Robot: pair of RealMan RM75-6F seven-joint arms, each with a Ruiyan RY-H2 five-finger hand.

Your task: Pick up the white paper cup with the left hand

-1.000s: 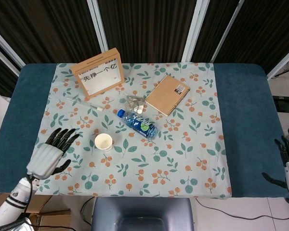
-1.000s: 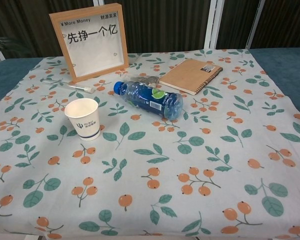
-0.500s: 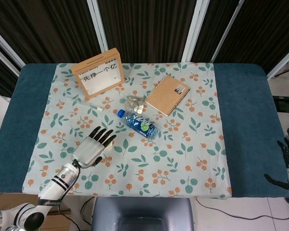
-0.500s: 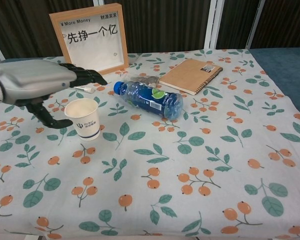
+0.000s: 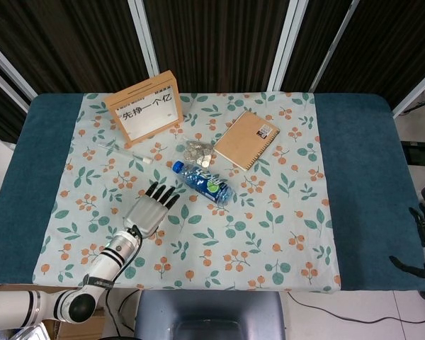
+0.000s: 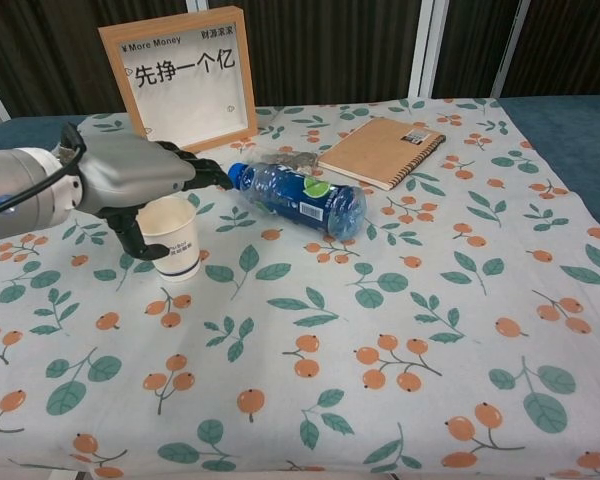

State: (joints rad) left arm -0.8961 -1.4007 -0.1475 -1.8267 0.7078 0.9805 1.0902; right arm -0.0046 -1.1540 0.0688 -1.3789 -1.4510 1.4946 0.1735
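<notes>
Now the left hand [image 6: 130,175], fingers spread, is already around the cup [image 6: 170,240]; close gently.

Head view looks straight down; chest view low, frontal, nearer.

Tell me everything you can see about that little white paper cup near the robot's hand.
The white paper cup stands upright and open-topped on the floral tablecloth, a small blue logo printed on its side. It looks empty. The robot's left hand reaches around it, thumb down beside the left wall, fingers stretched past it; whether it actually touches is unclear. From the head view the hand hides the cup.
</notes>
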